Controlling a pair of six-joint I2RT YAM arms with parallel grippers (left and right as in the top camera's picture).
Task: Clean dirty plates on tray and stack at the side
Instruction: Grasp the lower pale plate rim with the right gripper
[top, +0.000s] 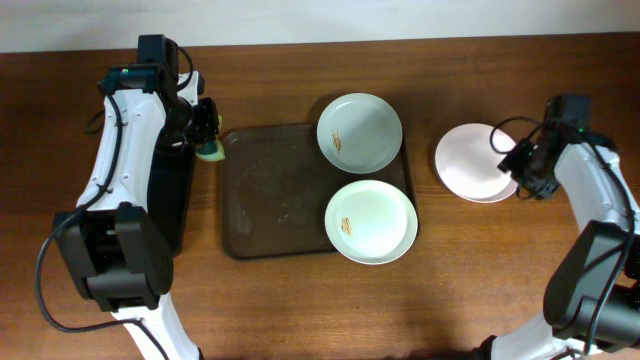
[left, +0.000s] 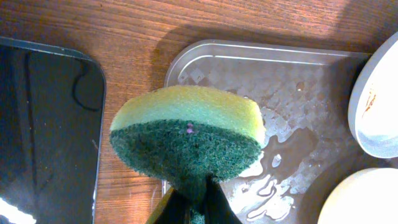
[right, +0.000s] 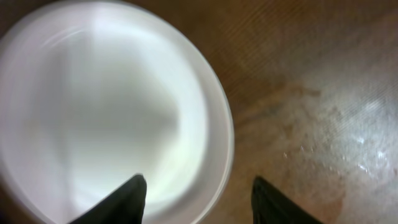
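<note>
The brown tray (top: 270, 190) lies mid-table. Two pale green plates with orange smears rest on its right side, one at the far end (top: 359, 132) and one at the near end (top: 370, 221). A clean white plate (top: 468, 161) sits on the table to the right of the tray. My left gripper (top: 207, 135) is shut on a yellow-and-green sponge (left: 186, 134) above the tray's far left corner (left: 186, 59). My right gripper (right: 198, 185) is open, its fingers straddling the white plate's (right: 106, 106) rim.
A black tray (top: 168, 200) lies left of the brown tray, under my left arm; it also shows in the left wrist view (left: 43, 124). Water films the brown tray's bottom (left: 286, 143). The wood by the white plate looks wet (right: 336, 137).
</note>
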